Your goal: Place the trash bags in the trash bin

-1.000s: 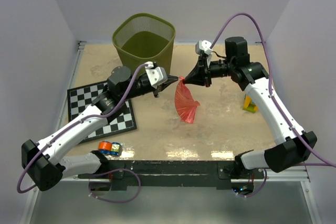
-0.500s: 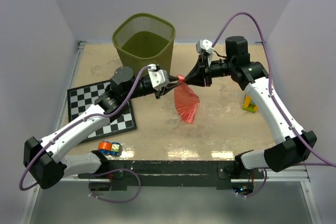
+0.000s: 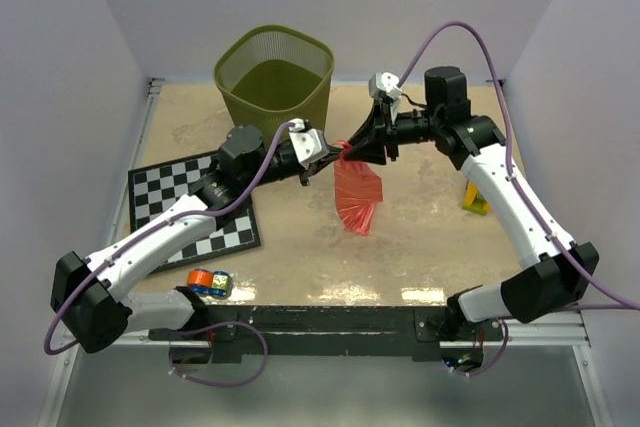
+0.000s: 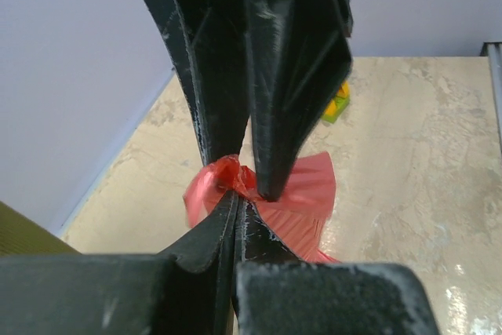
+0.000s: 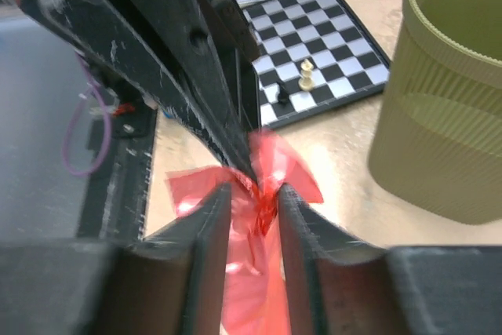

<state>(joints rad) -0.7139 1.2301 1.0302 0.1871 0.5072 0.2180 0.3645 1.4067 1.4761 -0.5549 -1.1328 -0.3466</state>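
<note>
**Top view.** The trash bag (image 3: 357,197) hangs as a bunched red fan above the desk (image 3: 420,247). Its top corner sits where the two claws meet tip to tip, and it is not yet over the trash bin (image 3: 274,77). Left claw (image 3: 333,159) and right claw (image 3: 350,150) crowd the same spot.

**Left wrist.** Left claw is clenched on the twisted neck of the film. The pinch looks thin. Risk: the slick film slides out on a swing toward the bin and the bag drops on the desk.

**Right wrist.** Right claw is released, jaws parted, with film loose between them. Risk: crinkled film snags a finger as it pulls away and gets tugged out of the left pinch. The fanned lower end could also catch the bin's rim and drape outside.
</note>
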